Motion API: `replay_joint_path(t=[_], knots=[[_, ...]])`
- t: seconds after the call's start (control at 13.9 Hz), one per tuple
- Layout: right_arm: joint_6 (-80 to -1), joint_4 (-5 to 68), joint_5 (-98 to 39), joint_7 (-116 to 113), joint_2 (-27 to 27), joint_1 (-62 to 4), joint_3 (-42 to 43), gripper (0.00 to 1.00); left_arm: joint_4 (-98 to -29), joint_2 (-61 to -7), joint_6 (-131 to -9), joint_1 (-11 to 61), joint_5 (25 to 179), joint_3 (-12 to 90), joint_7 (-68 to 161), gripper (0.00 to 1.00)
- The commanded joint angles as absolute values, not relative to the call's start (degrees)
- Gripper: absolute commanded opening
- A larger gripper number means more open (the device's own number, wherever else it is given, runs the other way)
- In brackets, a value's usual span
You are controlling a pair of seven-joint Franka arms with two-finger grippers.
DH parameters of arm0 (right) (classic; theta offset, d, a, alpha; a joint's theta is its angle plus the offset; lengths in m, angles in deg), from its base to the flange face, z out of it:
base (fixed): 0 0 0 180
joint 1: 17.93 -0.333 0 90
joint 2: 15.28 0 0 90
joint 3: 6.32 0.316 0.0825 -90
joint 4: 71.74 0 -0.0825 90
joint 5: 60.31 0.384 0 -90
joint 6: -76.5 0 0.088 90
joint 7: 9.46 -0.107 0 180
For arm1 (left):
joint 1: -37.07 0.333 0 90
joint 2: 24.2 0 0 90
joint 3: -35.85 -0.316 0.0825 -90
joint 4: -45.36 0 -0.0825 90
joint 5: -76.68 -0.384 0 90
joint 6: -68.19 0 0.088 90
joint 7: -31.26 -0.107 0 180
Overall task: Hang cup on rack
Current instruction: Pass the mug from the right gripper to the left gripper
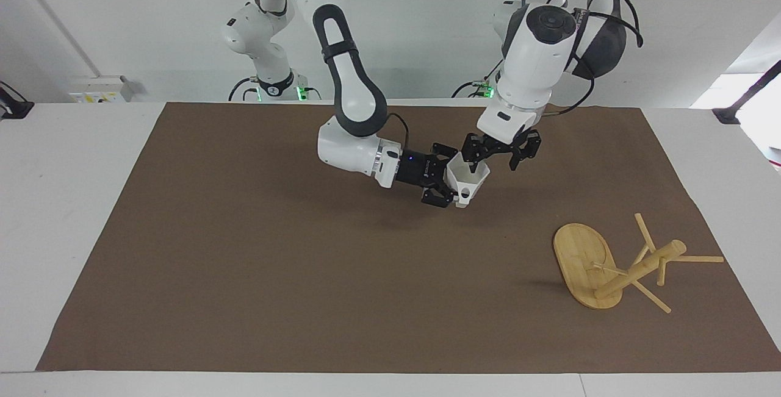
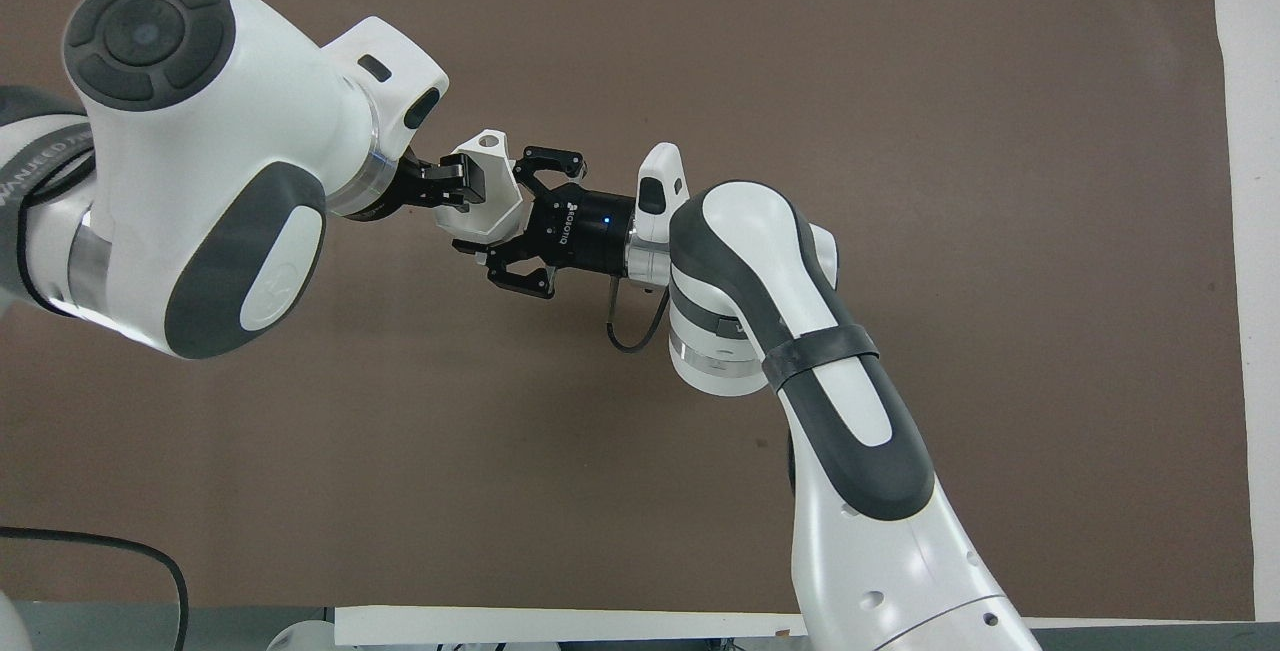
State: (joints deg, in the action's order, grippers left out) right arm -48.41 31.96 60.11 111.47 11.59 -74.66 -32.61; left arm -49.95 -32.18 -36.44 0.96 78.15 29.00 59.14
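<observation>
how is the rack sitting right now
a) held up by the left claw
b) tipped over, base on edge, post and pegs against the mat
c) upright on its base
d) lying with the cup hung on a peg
c: the rack stands upright on the mat, its oval base flat, with no claw on it; the cup is up in the right claw.

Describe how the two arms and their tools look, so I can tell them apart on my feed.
Both arms are glossy white with dark grey joint panels and black two-finger tools. The right tool has a small blue light and a loose black cable loop. The left tool sits below black cables draped around the arm's upper joint.
</observation>
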Motion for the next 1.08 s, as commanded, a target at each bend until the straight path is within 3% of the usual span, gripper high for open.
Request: replay_joint_path(t=[0.0,0.43,0.5,0.65,1.01], knots=[[-48.3,31.7,60.8,112.4,11.6,-74.3,-32.6,0.18,-51.6,-31.5,-38.8,-0.3,77.5,28.5,60.8,0.00],[-48.4,31.7,60.9,112.2,11.6,-74.3,-32.6,0.18,-51.7,-31.5,-40.3,-0.1,77.8,28.4,61.1,0.00],[-48.4,31.7,60.9,112.2,11.6,-74.1,-32.6,0.22,-51.7,-31.5,-41.3,0.2,77.8,28.4,61.9,0.00],[-48.2,32.0,61.2,112.2,11.5,-73.8,-32.6,1.00,-51.4,-31.9,-43.2,0.6,77.8,28.3,64.5,0.00],[-47.0,40.2,59.0,113.1,3.6,-71.5,-33.2,1.00,-52.1,-32.6,-49.0,5.0,77.6,27.7,68.4,0.00]])
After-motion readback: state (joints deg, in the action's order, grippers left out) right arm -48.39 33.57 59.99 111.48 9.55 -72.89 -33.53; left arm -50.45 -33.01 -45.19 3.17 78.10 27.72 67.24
